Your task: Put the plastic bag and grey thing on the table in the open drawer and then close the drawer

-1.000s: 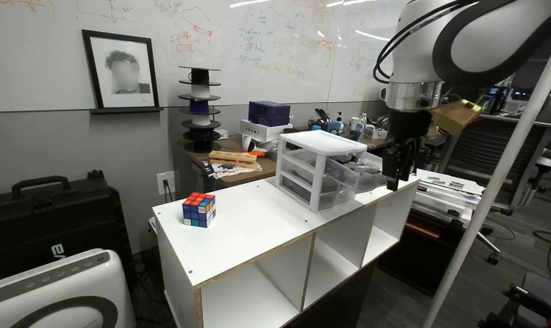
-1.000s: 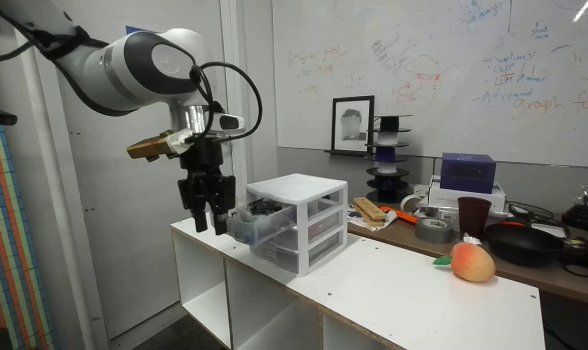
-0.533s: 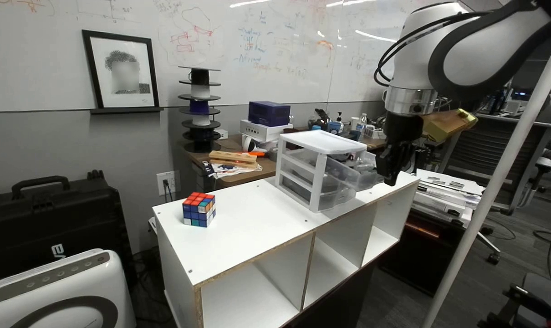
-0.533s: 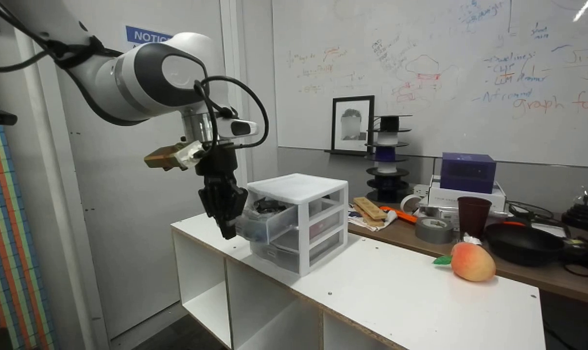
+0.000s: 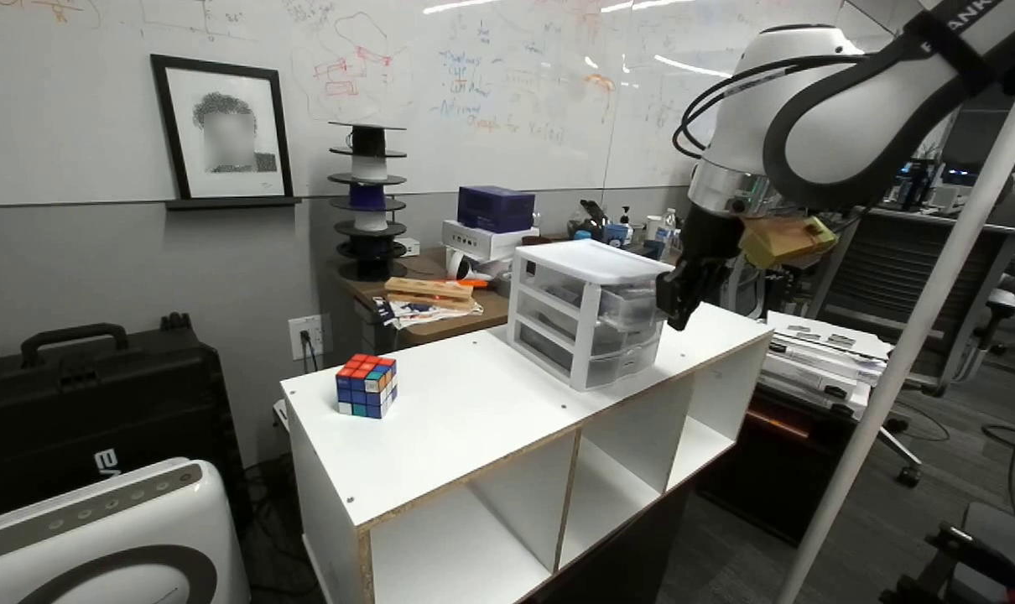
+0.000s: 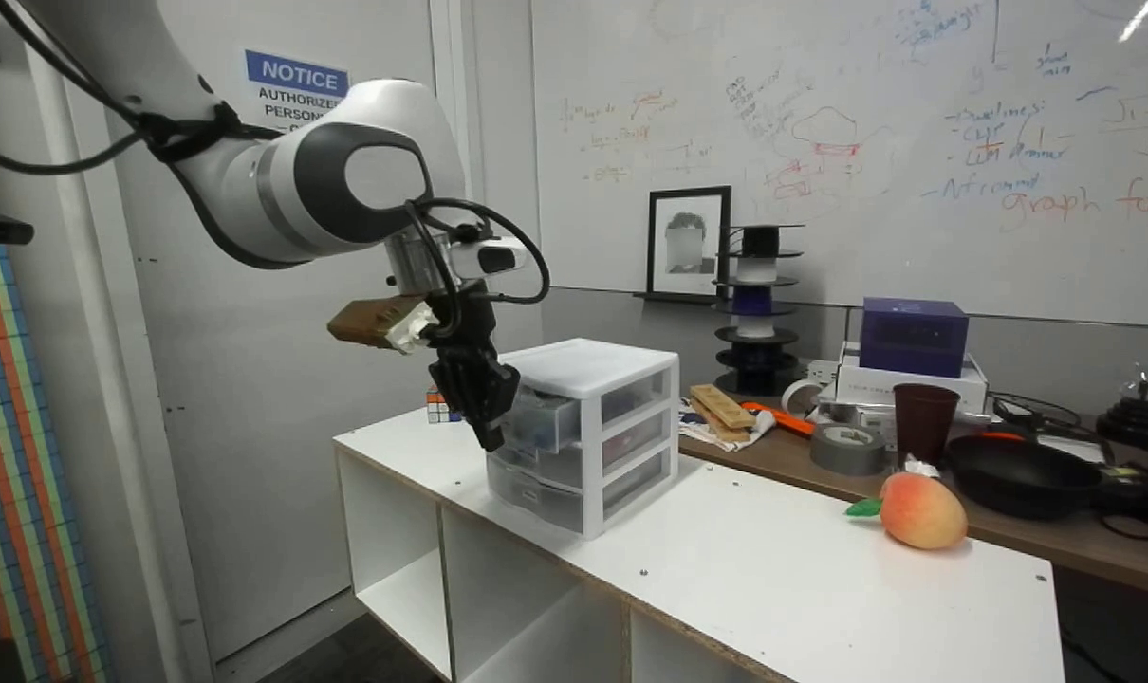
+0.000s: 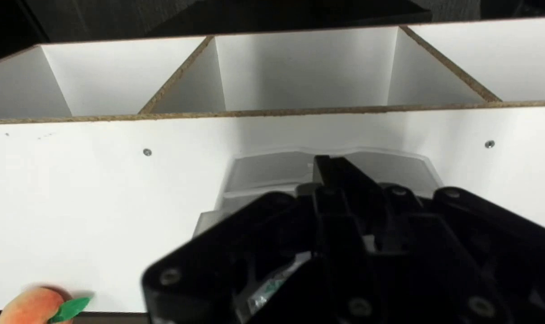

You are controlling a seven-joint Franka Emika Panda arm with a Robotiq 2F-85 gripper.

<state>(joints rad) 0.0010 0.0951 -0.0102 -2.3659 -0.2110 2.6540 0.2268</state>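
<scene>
Top drawer (image 6: 539, 424) mid-frame, deeper in its chest (image 6: 588, 365) than before, jaws pressed together at its front, sign (image 6: 297, 85) upper left reading "NOTICE", whiteboard (image 6: 859, 180) upper right with "graph for" in red

Scribbled whiteboard (image 5: 491, 101) above grey wall (image 5: 222, 277); dark floor (image 5: 885, 512).

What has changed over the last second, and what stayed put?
The top drawer slid inward and is now nearly closed. The fingers moved toward the chest, tilted over and came together; no object shows between them. The chest, puzzle cube and peach stayed where they were.
</scene>
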